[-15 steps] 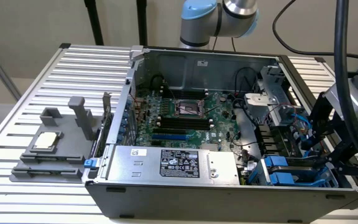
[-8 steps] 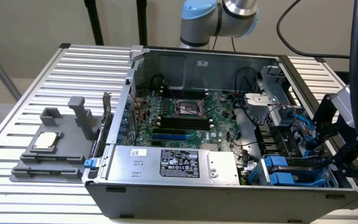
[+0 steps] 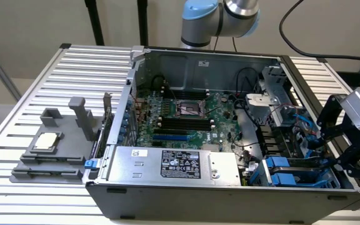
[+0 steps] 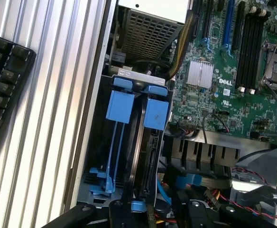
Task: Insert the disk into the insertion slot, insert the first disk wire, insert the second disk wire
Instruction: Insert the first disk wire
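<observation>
From my console I count one open computer case [image 3: 230,198], one motherboard [image 3: 221,123], one power-supply box [image 3: 136,165], two blue carrier handles [image 4: 121,102] and one keyboard [image 4: 3,80].

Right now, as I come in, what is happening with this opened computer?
A robot arm is working on an open computer case on a slatted table. Its gripper hangs open and holds nothing, just above the insertion slot at the case's corner on the exterior view's right. What looks like the disk, in its blue carrier, already sits in that slot beside a second blue carrier. Blue and black cables run near it; I cannot tell whether any is plugged in.
</observation>
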{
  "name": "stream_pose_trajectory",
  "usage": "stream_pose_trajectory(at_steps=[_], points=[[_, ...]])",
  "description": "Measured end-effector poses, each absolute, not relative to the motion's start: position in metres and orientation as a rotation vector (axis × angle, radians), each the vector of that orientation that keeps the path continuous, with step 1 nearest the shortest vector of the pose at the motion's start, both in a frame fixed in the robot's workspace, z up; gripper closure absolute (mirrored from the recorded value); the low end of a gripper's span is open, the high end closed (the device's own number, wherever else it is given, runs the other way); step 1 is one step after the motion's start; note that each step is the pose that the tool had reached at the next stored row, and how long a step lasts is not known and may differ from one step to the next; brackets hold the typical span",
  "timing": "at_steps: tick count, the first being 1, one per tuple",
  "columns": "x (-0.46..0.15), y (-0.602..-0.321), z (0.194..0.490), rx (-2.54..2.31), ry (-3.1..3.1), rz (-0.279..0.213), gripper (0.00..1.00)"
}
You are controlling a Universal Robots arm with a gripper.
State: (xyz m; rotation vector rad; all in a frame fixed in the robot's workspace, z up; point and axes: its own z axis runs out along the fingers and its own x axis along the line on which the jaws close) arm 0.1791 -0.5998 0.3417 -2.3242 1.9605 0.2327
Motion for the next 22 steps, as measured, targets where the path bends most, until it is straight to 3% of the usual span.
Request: stream_pose_trajectory(at_steps=[4,5,7,8,10,14,22], points=[[0.179,-0.6,0.342,-2.343,1.939,0.235,0.57],[0.179,-0.6,0.342,-2.346,1.936,0.235,0.64],[0.179,-0.6,0.342,-2.352,1.93,0.235,0.64],[0.179,-0.6,0.342,-2.354,1.927,0.235,0.71],[0.179,-0.6,0.342,-2.357,1.923,0.236,0.71],[0.179,-0.6,0.342,-2.362,1.918,0.236,0.84],[0.158,-0.6,0.343,-2.364,1.915,0.235,0.84]])
